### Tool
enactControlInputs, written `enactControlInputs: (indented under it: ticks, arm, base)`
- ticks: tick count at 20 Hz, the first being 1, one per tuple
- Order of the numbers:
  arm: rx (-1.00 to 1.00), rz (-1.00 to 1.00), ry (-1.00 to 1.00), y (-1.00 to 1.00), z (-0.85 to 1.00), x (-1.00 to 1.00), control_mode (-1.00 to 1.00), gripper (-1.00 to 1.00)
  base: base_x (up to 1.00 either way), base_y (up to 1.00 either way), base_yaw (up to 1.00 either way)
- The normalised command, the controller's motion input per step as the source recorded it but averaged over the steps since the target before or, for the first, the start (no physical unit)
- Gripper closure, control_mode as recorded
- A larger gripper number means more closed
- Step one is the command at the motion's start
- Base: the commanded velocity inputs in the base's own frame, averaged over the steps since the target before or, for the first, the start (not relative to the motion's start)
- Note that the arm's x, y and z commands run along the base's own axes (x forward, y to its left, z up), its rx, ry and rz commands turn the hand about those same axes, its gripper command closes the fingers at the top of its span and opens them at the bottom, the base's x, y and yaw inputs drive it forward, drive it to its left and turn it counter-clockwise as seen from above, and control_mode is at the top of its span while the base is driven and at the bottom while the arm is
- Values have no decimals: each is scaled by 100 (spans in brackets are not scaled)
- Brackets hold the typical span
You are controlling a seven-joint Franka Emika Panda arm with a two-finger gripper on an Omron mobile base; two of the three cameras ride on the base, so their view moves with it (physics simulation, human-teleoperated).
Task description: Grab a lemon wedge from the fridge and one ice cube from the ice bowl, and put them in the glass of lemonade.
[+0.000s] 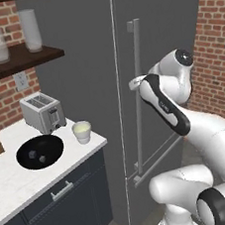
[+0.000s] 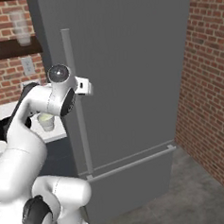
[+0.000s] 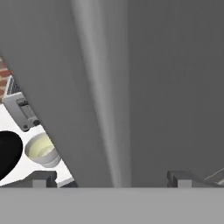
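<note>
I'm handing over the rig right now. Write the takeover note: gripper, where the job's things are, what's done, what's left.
Gripper: open, holding nothing, its fingers either side of the fridge handle.
Fridge: door shut; the lemon wedge can't be seen.
Ice bowl: on the counter in front of the toaster, cubes inside.
Glass of lemonade: on the counter right of the bowl, near the fridge.
Done: arm brought to the handle.
Left: grip the handle, open the door, move the wedge and one ice cube into the glass.
</note>
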Motion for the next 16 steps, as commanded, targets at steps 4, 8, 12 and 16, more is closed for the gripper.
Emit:
enactControlInputs:
  ticks: [4, 8, 12, 16]
  arm:
    - [0, 15, 0, 0, -1, 39, -100, -100]
    - [0, 13, -5, -1, -2, 2, -100, -100]
    - [0, 18, -1, 0, -6, 33, -100, -100]
    - [0, 12, 0, 0, -17, 38, -100, -100]
  base:
    - [0, 0, 0]
    - [0, 0, 0]
    - [0, 0, 0]
    - [0, 0, 0]
